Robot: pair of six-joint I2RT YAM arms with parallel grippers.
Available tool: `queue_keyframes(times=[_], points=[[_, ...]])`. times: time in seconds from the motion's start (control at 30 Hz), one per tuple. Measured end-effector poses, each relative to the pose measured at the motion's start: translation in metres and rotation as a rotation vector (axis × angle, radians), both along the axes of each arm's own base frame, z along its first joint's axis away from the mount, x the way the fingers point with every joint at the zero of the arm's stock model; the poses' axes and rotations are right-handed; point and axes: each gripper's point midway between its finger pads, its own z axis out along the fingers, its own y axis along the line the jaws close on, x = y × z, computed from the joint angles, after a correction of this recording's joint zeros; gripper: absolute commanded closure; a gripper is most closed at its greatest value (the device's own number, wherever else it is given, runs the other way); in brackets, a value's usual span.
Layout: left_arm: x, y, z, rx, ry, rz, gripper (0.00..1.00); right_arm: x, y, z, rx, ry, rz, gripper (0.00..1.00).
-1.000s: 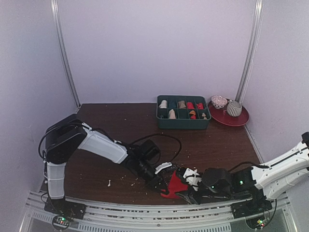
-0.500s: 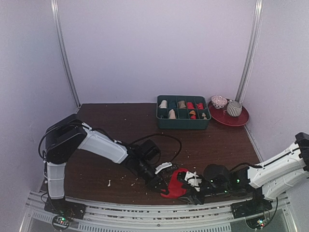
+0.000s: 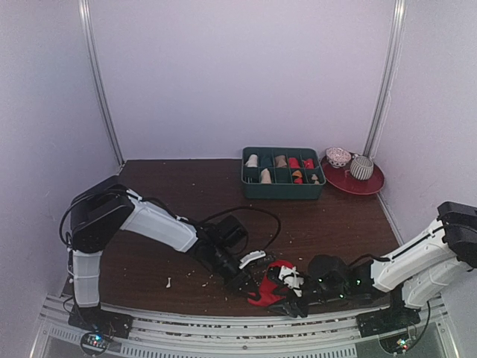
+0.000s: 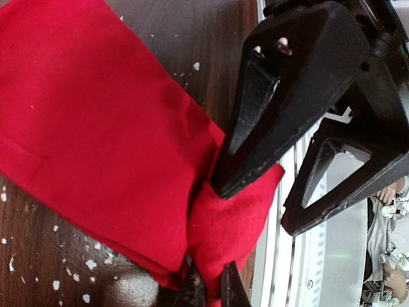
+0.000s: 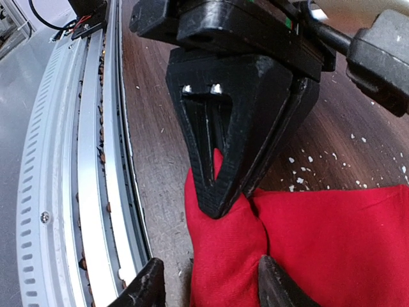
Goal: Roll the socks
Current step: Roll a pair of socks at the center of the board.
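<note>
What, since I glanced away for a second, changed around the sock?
The right gripper slid left toward the left gripper, its jaws narrowing astride the red sock, which bunched up smaller. Nothing was taken or let go: the left gripper stays shut on the sock's edge. The tray and plate are unchanged.

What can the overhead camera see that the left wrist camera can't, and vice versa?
Only overhead: the whole left arm and right arm, the green compartment tray and the red plate with two small bowls, far right. Only the left wrist: close up, the left gripper pinching a fold of the red sock, with white crumbs beside it. Both: the red sock and the right gripper, jaws apart at the sock's corner.
</note>
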Motion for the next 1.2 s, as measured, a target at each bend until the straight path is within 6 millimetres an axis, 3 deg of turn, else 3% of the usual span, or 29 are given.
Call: queue_keyframes(times=[0.13,0.4,0.77,1.0,1.2], points=[[0.0,0.0,0.0,0.0,0.001,0.0,1.0,0.0,0.001,-0.003,-0.002,0.001,-0.002,0.53],[-0.002,0.001,0.0,0.006,0.011,-0.004,1.0,0.002,0.001,-0.008,-0.01,0.0,-0.017,0.71],[-0.007,0.006,-0.001,0.027,0.043,-0.013,1.0,-0.001,0.01,-0.015,0.011,0.035,-0.064,0.68],[-0.008,0.007,-0.001,0.031,0.054,-0.017,1.0,-0.002,0.011,-0.016,0.014,0.057,-0.096,0.89],[-0.007,0.005,0.001,0.027,0.039,-0.006,0.75,-0.004,0.008,-0.015,0.06,0.141,-0.161,0.94]])
